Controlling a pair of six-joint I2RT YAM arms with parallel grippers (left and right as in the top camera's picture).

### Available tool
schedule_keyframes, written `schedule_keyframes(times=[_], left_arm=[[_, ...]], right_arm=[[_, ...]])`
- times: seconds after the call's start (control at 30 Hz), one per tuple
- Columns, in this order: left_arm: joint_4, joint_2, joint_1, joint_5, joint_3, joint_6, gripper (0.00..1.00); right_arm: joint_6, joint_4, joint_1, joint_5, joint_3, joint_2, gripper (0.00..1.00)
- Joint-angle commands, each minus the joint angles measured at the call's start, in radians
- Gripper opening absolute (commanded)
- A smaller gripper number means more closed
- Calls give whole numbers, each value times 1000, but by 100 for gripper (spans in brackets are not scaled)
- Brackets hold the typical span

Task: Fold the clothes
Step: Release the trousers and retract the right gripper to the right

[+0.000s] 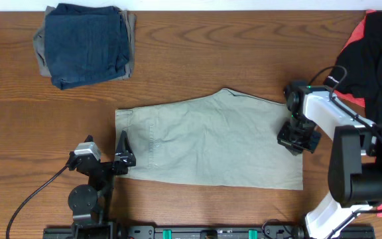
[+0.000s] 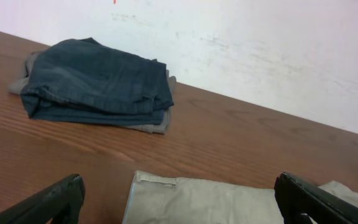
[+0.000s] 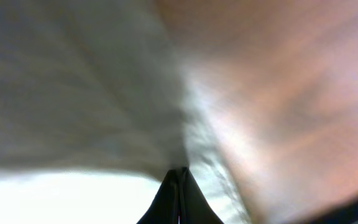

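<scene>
light beige khaki cotton shorts [image 1: 211,143] lie flat mid brown wooden worktop [image 1: 244,53]. soft, light, limp; likely sag when lifted, so take corners or hem. left claw [image 1: 105,156] wide apart beside left edge. right claw [image 1: 297,138] together at right hem; hold on cloth unclear.

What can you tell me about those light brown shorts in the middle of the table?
The khaki shorts are light beige, cotton-looking cloth with stitched seams and what looks like a waistband at the left end. They lie flat on the wooden table, long side running left to right. The shut right tool seems to pinch their right edge. The open left tool hovers by the left edge, not gripping.
</scene>
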Motion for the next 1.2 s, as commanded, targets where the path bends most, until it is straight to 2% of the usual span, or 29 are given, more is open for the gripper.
schedule_keyframes(times=[0.0,0.13,0.2,0.23,0.27,0.33,0.37,0.47,0.67,0.83,1.17], left_arm=[[-33,-2,5,18,-17,6,98],[-33,-2,5,18,-17,6,98],[-33,-2,5,18,-17,6,98],[-33,-2,5,18,-17,6,98],[-33,-2,5,18,-17,6,98],[-33,-2,5,18,-17,6,98],[-33,-2,5,18,-17,6,98],[-33,-2,5,18,-17,6,98],[-33,-2,5,18,-17,6,98],[-33,-2,5,18,-17,6,98],[-33,-2,5,18,-17,6,98]], right_arm=[[83,-18,-22,105,-4,-112,1],[82,-19,-32,111,-4,-233,1],[58,-19,-40,129,-4,-294,6],[31,-16,-43,128,-4,-315,13],[5,-15,-48,127,-4,-340,25],[-34,-15,-50,127,-4,-374,73],[-55,-14,-51,128,-4,-387,86],[-97,12,-73,128,-4,-406,99],[-196,157,-231,33,-4,-405,99],[-195,234,-352,22,-4,-405,99],[-195,232,-400,22,-4,-405,99]])
